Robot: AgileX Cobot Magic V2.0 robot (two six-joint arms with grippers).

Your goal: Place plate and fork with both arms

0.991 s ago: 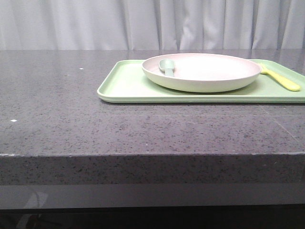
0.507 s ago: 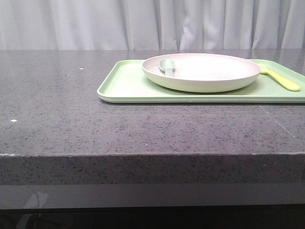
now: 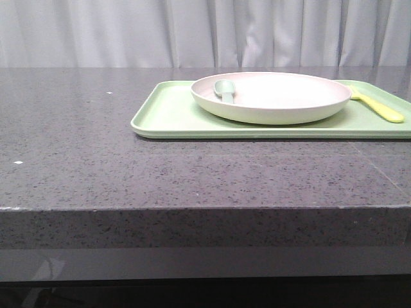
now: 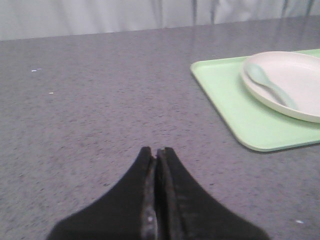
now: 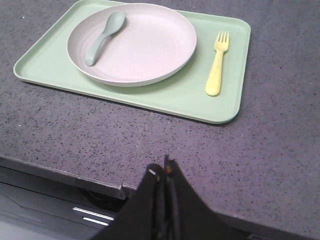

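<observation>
From the front, the plate sat on the tray on the table, the fork at its 3 o'clock. Left wrist: the left claw was together, empty. Right wrist: the right claw was together, empty; a spoon lay in the plate.

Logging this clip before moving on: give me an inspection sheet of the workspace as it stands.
Surface: dark speckled stone table, bare apart from the tray.
Job's things: plate on the light-green tray; yellow fork flat on the tray beside the plate, not touching it.
Clutter: grey-green spoon lying in the plate.
Grippers: left pincer and right pincer both shut, empty, short of the tray.
Cables: nothing seen.
Surroundings: pale curtain behind the table.
</observation>
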